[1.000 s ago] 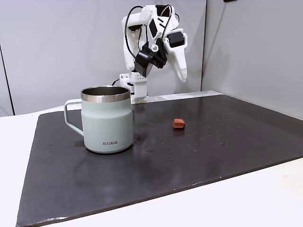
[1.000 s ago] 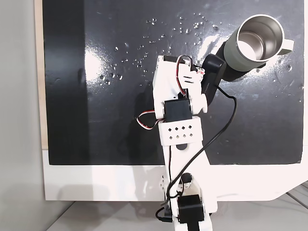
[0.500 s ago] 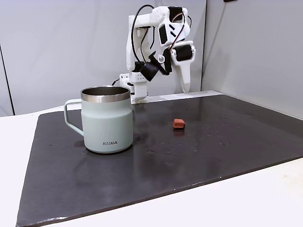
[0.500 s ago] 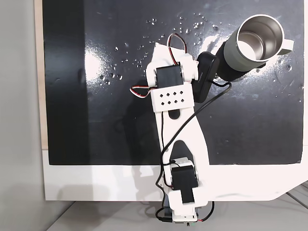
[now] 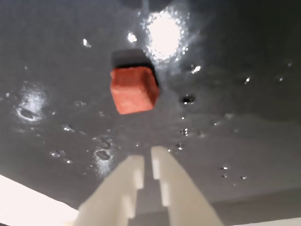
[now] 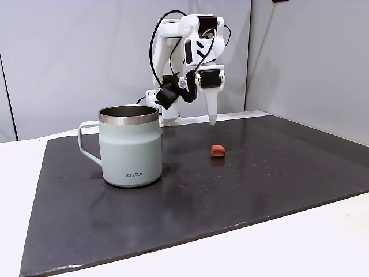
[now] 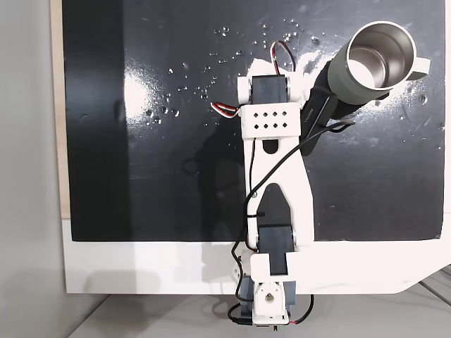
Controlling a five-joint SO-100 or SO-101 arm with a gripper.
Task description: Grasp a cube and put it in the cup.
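Reaching farther out than half a second ago, the arm points down. Wrist view: the gripper [image 5: 146,159], fingers nearly closed and empty, hangs above the cube [image 5: 134,89] at upper centre on bare wet mat [image 5: 244,141]. Fixed side view: cube [image 6: 218,151] sits right of the cup [image 6: 130,147], marked "KIIRA". Top view: cup [image 7: 375,60] stands upper right.

In a fixed view, the tiny reddish-brown cube [image 6: 218,150] lies on the dark mat [image 6: 277,179], well right of the large pale mint-grey steel-rimmed mug [image 6: 129,145]; the white gripper [image 6: 212,119] hangs above, just behind the cube.
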